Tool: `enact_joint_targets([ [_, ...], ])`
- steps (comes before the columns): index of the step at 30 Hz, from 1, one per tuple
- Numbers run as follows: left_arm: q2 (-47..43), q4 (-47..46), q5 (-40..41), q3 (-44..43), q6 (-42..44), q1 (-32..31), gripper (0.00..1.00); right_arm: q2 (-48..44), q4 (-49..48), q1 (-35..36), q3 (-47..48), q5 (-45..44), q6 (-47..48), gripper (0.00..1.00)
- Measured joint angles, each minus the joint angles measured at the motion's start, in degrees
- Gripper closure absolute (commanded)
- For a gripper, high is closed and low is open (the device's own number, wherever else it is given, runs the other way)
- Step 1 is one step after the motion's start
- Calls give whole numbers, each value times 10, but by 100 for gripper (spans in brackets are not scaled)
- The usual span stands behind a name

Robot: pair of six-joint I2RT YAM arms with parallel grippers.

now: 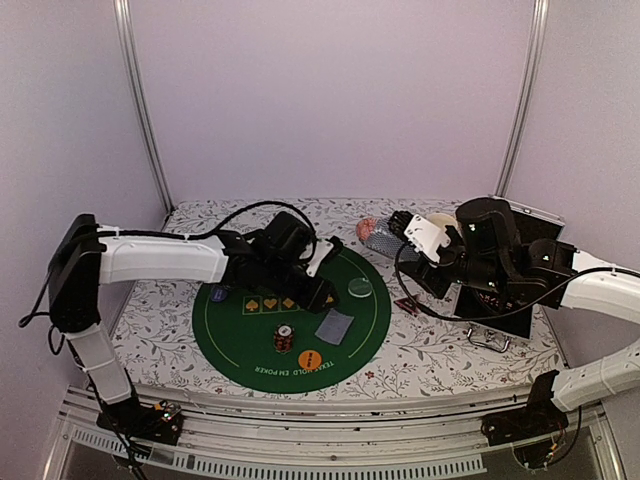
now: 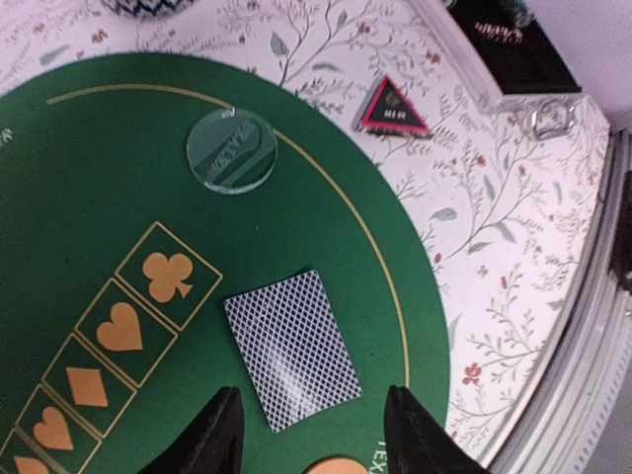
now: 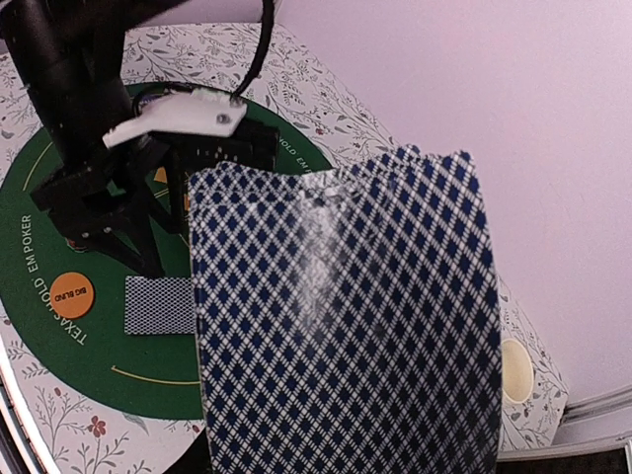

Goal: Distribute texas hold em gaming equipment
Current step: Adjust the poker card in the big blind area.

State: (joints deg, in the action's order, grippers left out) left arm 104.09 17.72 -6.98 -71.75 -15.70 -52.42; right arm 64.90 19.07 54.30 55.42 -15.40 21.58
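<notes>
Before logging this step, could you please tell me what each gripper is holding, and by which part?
Right gripper holds a stack of playing cards by its near end; left gripper, open, holds nothing.

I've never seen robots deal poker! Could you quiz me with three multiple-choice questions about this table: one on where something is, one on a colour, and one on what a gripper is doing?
1. Where does the black-and-red triangular marker lie?
A) in a gripper
B) on the flowered tablecloth, right of the green mat
C) on the green mat

2. What colour is the BIG BLIND button?
A) orange
B) white
C) purple

3. How is the left gripper?
A) shut on a chip stack
B) open, holding nothing
C) shut on a mug

Answers:
1 B: the marker rests on the flower print, outside the mat's edge.
2 A: the round button at the mat's near edge is plainly orange.
3 B: its fingers stand apart, and the face-down card lies flat on the mat between them.
</notes>
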Motion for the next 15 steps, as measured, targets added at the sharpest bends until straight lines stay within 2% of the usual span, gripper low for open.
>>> enact_joint_targets([
  [5,-107,-5,8,10,14,2,34,0,4,0,0,15,5,56],
  [11,-202,-35,-1,31,16,2,23,4,7,1,0,41,19,56],
  [13,-221,-48,-14,45,16,3,21,11,6,4,0,45,24,55],
  [15,-228,-56,-21,55,14,3,24,20,7,6,0,49,30,55],
])
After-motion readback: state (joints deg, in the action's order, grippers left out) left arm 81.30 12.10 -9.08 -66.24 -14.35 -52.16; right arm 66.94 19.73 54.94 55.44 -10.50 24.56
